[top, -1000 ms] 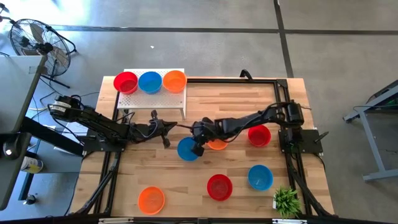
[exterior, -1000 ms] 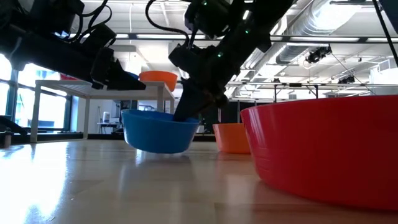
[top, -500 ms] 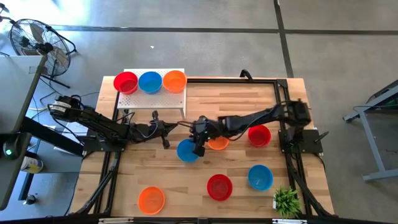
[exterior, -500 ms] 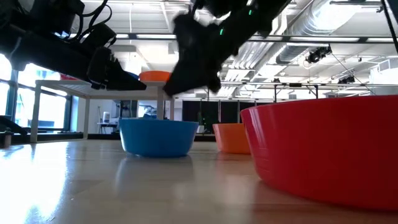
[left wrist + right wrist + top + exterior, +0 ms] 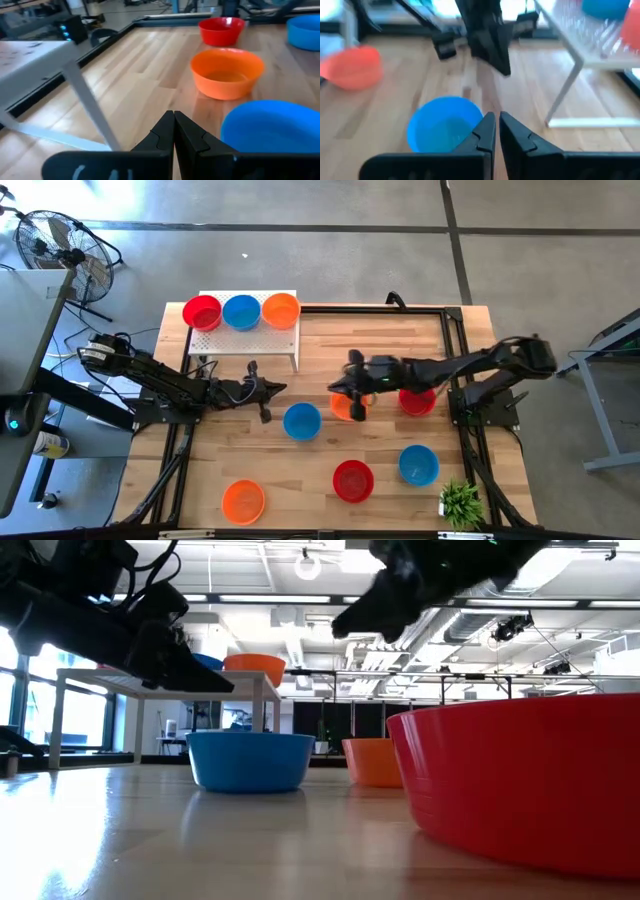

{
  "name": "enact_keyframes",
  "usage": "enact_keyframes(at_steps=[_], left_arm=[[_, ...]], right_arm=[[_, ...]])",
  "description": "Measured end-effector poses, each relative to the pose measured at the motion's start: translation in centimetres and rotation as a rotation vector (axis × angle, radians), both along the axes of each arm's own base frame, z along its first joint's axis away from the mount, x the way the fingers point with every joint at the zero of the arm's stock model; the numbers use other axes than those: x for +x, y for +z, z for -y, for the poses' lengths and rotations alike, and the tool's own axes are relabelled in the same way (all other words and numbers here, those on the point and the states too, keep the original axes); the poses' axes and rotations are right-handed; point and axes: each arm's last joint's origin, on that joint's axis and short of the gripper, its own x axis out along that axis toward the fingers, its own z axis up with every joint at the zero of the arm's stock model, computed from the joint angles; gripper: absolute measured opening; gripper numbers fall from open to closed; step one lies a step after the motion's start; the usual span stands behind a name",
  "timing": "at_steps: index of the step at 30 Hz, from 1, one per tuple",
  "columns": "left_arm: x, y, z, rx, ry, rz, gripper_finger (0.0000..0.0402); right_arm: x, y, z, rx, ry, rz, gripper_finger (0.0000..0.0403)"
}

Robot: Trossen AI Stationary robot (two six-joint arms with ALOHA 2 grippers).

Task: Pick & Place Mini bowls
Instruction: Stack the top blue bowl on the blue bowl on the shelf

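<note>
While three glossy plastic mini bowls, red (image 5: 202, 311), blue (image 5: 241, 311) and orange (image 5: 280, 309), are seen on the white perforated stand (image 5: 248, 341), six are left on the wooden surface (image 5: 400, 340). Right gripper (image 5: 356, 402) is held over the middle orange bowl (image 5: 343, 408), fingers together, nothing held. Left gripper (image 5: 263, 394) is parked nearby, also closed.

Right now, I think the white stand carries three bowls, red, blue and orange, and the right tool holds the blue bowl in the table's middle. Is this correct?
Not quite. The white stand does carry three bowls, but the right tool holds nothing. In the high view the blue bowl sits alone on the table, with the tool apart from it, over the orange bowl.
</note>
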Motion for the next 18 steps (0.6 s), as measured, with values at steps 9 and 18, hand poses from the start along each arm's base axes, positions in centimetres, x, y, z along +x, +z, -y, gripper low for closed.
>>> enact_keyframes(at_steps=[9,18], left_arm=[[0.9,0.7,0.4,-0.072,-0.09,-0.008,0.0],[4.7,5.2,1.6,-0.125,-0.222,-0.369,0.0]], right_arm=[[-6.8,-2.3,1.8,-0.038,-0.119,0.244,0.001],[-10.8,-4.5,2.3,-0.046,-0.2,0.269,0.0005]])
